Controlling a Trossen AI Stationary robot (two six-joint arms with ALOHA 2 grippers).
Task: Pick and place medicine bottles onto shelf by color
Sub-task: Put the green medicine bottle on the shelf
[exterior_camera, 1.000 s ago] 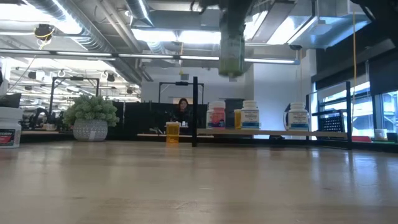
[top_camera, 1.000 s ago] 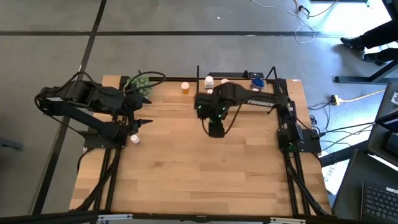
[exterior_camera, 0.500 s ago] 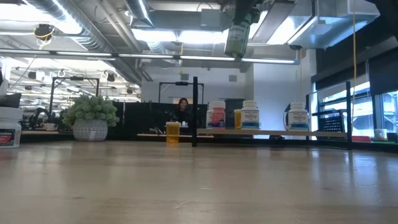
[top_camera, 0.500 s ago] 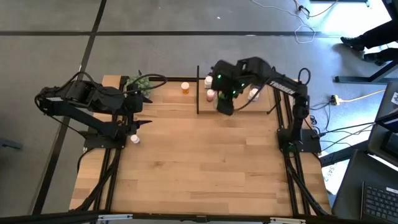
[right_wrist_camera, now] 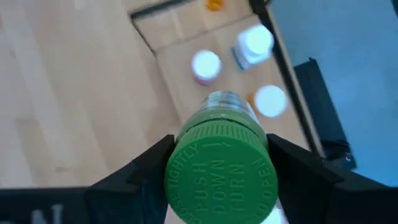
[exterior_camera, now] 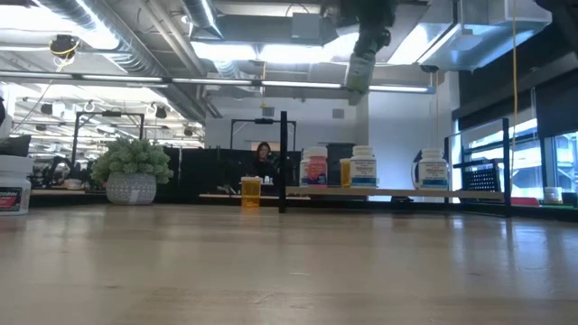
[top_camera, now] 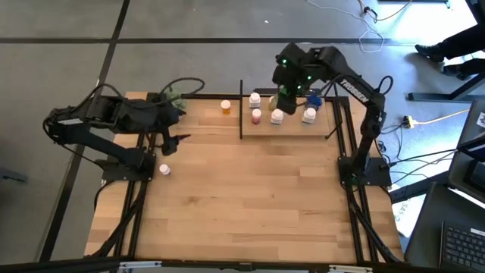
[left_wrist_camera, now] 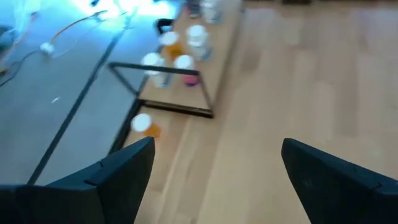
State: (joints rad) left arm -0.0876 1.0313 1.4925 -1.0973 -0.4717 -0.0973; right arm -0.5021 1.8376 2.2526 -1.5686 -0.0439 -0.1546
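Note:
My right gripper [top_camera: 286, 96] is high above the shelf [top_camera: 326, 125], shut on a green bottle with a green cap [right_wrist_camera: 217, 171]; the bottle also shows in the low view [exterior_camera: 361, 68]. On the shelf stand several bottles, among them a white-capped one [top_camera: 255, 98], a pink one [top_camera: 257, 115] and a blue one [top_camera: 314, 101]. An orange bottle [top_camera: 225, 107] stands on the table left of the shelf. A white bottle [top_camera: 164, 169] stands by my left arm. My left gripper [top_camera: 176, 144] is open and empty at the table's left. My right gripper pinches the green bottle between its two fingers [right_wrist_camera: 149, 165] at the cap end [right_wrist_camera: 180, 155], the cap toward the wrist. The fingers come from above and lie along the bottle. The bottle hangs below them, slightly tilted, lifted clear above the shelf.
A green bushy plant in a pot [exterior_camera: 133, 167] stands at the far left, partly hidden under my left arm in the high view. The shelf has thin black posts [top_camera: 241, 110] at its corners. A person [exterior_camera: 265, 158] shows far behind the table.
My right gripper has carried the green bottle from above the table's middle toward the far edge, over the shelf, and toward the right; the bottle stays lifted and now hangs a little tilted. My left arm has shifted slightly toward the far edge.

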